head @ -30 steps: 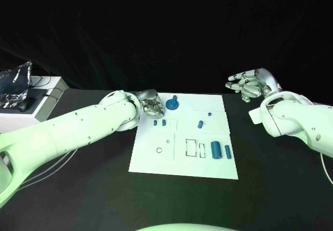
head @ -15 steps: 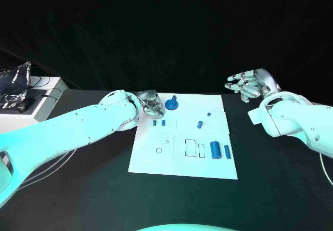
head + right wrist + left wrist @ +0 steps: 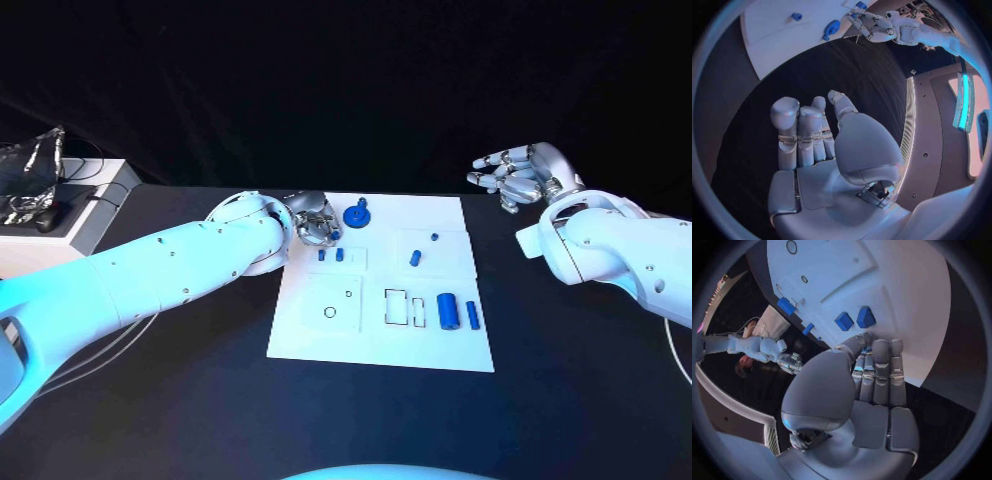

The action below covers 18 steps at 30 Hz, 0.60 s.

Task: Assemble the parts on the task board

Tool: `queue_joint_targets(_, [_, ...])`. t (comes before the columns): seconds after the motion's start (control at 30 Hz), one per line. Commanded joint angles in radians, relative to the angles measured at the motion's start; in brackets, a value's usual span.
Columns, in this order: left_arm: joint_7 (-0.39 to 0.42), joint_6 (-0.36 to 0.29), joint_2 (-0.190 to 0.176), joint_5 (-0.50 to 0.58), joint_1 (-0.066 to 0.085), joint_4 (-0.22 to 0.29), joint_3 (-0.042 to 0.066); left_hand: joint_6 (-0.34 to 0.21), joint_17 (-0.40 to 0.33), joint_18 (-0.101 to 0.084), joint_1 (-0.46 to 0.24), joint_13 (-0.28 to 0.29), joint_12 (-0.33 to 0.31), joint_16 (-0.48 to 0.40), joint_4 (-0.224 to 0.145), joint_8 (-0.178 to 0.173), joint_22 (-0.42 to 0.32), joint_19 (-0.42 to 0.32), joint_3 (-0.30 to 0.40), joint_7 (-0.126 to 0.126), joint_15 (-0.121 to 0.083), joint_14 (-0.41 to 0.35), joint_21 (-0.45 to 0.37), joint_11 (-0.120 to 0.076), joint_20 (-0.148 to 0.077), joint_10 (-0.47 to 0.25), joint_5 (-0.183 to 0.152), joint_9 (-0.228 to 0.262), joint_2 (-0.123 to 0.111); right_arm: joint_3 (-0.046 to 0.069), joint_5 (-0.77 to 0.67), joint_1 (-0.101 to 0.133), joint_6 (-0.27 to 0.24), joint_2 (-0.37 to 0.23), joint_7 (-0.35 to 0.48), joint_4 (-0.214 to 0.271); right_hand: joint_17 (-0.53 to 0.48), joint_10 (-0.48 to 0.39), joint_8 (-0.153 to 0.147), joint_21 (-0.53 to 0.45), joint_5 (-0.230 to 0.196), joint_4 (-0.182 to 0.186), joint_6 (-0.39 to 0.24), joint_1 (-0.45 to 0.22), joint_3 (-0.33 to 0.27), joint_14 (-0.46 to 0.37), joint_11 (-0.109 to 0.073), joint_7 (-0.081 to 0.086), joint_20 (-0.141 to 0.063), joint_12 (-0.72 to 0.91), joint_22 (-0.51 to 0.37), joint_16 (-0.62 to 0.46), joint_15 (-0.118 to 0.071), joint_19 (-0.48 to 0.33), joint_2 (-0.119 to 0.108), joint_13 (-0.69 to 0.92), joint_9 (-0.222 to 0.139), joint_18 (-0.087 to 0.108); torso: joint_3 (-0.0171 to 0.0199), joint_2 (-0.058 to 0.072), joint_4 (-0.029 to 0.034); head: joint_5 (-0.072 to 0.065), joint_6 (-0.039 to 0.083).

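Observation:
The white task board (image 3: 378,330) lies mid-table. On it are a round blue part (image 3: 358,215), two small blue parts (image 3: 330,255), a short blue part (image 3: 415,258) and two blue cylinders (image 3: 459,312). My left hand (image 3: 309,219) is over the board's far left corner, beside the round part. In the left wrist view its fingers (image 3: 879,375) lie side by side with the thumb against them, pointing at the two small blue parts (image 3: 854,319). Whether anything is pinched there is hidden. My right hand (image 3: 516,172) is raised off the board's far right corner, fingers apart, holding nothing.
A white box (image 3: 72,215) with a crinkled silver bag (image 3: 29,175) and cables stands at the table's left edge. Outlined slots (image 3: 404,307) and small holes (image 3: 332,312) mark the board's near half. Black tabletop (image 3: 577,380) surrounds the board.

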Motion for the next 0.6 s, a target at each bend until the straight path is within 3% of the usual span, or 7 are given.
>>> queue_joint_targets(0.03, [-0.005, 0.018, 0.001, 0.001, -0.003, 0.006, -0.001, -0.015, 0.001, -0.003, -0.003, -0.001, 0.004, 0.0, 0.008, 0.001, 0.008, -0.003, 0.003, 0.0, 0.0, -0.006, -0.007, 0.002, -0.003, -0.008, 0.003, 0.0, -0.009, 0.0, -0.005, -0.001, 0.008, 0.0, 0.01, 0.001, 0.001, -0.003, -0.004, -0.001, 0.007, 0.002, 0.0, -0.003, 0.006, 0.008, -0.002, 0.004, -0.008, 0.004, 0.09, -0.003, 0.0, 0.035, -0.004, -0.001, -0.001, -0.001, 0.0004, 0.0, 0.0001, 0.0, -0.001])
queue_joint_targets(0.6, [-0.011, -0.005, -0.008, 0.003, -0.003, 0.009, 0.002, -0.045, -0.002, -0.004, 0.005, 0.0, 0.011, -0.004, 0.013, 0.0, 0.008, 0.0, 0.009, 0.0, 0.001, -0.009, -0.013, 0.003, -0.004, -0.013, 0.004, -0.001, -0.019, 0.0, -0.005, -0.003, 0.008, 0.0, 0.009, -0.001, 0.001, -0.003, -0.004, -0.002, 0.007, 0.001, -0.001, -0.002, 0.009, 0.008, -0.002, 0.005, -0.008, 0.005, 0.09, -0.004, 0.0, 0.035, -0.003, -0.002, -0.001, -0.001, -0.0001, -0.001, -0.0007, 0.001, 0.001])
